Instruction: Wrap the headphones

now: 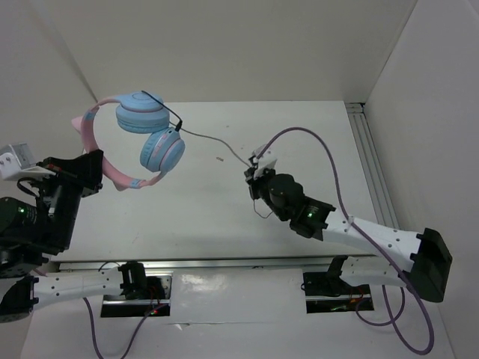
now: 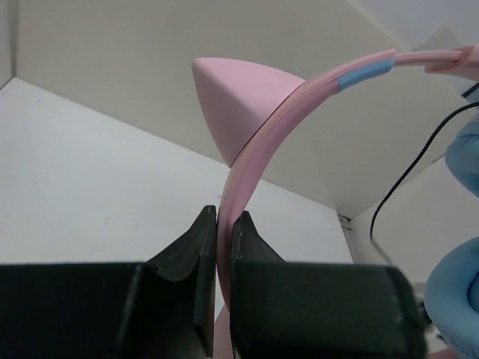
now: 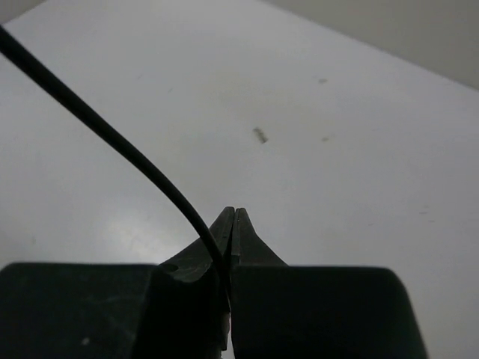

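Note:
The headphones (image 1: 150, 131) have a pink cat-ear headband and light blue ear cups, and hang in the air at the left. My left gripper (image 1: 93, 161) is shut on the headband (image 2: 247, 161), which runs up between the jaws past a pink ear. The thin black cable (image 1: 217, 143) runs from the cups to my right gripper (image 1: 258, 166) at the table's middle. My right gripper (image 3: 233, 217) is shut on the cable (image 3: 112, 134), which enters between its jaws from the upper left. A short cable end hangs below the right gripper.
A purple robot cable (image 1: 329, 161) arcs over the right arm. A metal rail (image 1: 368, 157) runs along the table's right edge. White walls close in the back and both sides. A small speck (image 1: 219, 158) lies on the table.

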Tool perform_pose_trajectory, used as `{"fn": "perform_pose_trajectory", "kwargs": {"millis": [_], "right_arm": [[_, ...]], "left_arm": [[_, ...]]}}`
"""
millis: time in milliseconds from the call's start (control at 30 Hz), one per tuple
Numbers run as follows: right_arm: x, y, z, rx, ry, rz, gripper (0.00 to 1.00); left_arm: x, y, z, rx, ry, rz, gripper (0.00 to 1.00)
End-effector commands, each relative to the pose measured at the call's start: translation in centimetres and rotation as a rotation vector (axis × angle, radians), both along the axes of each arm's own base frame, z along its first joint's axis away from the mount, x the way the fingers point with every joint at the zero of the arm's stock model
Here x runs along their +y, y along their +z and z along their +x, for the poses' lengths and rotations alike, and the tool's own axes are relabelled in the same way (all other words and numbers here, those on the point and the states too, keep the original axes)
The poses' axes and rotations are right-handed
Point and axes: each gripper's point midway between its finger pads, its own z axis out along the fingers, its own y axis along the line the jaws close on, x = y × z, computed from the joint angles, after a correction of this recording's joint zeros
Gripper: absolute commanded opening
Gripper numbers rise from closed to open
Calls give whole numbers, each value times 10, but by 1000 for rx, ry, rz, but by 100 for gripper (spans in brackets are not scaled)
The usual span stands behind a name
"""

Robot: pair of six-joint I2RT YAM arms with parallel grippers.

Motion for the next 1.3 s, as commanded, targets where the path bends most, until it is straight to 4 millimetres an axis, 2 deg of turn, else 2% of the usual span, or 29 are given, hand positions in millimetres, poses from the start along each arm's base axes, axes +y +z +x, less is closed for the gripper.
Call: {"fn": "perform_pose_trajectory", "kwargs": {"millis": [0,33,100,133,167,200,267,300,333,367,400,433,467,533,567,600,667,733,767,867,933,967,1000,1033,1100,1133,1167,1267], "right_arm": [[-76,94,25,-129,-420,133,0],[-97,110,22,-148,-495,165,0],[-118,132,18,-161,-566,208,0],[-130,140,15,-169,-611,226,0],[-138,157,11,-182,-613,271,0],[-143,165,9,-200,-612,261,0],[-146,180,7,-215,-612,269,0],[-147,194,6,-228,-603,264,0],[-145,200,6,-232,-592,254,0],[-140,205,8,-231,-578,250,0],[-143,221,6,-244,-579,268,0],[-142,226,4,-244,-561,265,0],[-141,233,3,-256,-538,269,0],[-139,245,-1,-270,-496,266,0],[-135,247,-3,-271,-467,263,0],[-134,250,-4,-275,-448,251,0],[-131,255,-10,-279,-407,231,0],[-128,258,-13,-288,-363,201,0],[-128,260,-15,-290,-343,178,0],[-121,263,-21,-290,-263,103,0],[-111,263,-22,-290,-214,57,0],[-109,257,-22,-287,-193,5,0],[-103,253,-25,-287,-149,-19,0],[-99,249,-22,-287,-145,-43,0],[-93,242,-22,-295,-108,-103,0],[-88,230,-19,-290,-92,-142,0],[-87,231,-19,-304,-79,-161,0],[-78,223,-22,-308,-23,-184,0]], "left_arm": [[25,-14,-5,72,90,-65,0],[34,-17,-7,86,102,-74,0],[40,-29,-10,108,115,-46,0],[39,-32,-9,113,116,-17,0],[36,-36,-10,117,85,3,0],[33,-37,-10,119,64,27,0],[21,-48,-9,131,13,84,0],[7,-50,-9,131,-49,104,0],[-3,-54,-8,134,-83,183,0],[-16,-62,-6,145,-113,237,0],[-28,-71,-5,163,-149,295,0],[-36,-79,-3,190,-157,330,0],[-53,-94,2,241,-154,412,0],[-54,-122,5,347,-93,496,0],[-56,-129,6,382,-67,538,0],[-69,-138,12,428,-39,610,0],[-64,-151,12,501,40,654,0],[-74,-162,21,552,73,709,0],[-66,-167,28,593,126,718,0],[-68,-179,41,657,120,772,0],[-89,-194,53,667,26,756,0],[-90,-199,59,680,-19,826,0],[-100,-211,60,688,-83,860,0],[-120,-213,64,660,-183,820,0],[-134,-223,61,659,-299,879,0],[-152,-228,55,654,-420,865,0],[-164,-231,53,635,-489,864,0],[-184,-246,46,659,-623,897,0]]}}
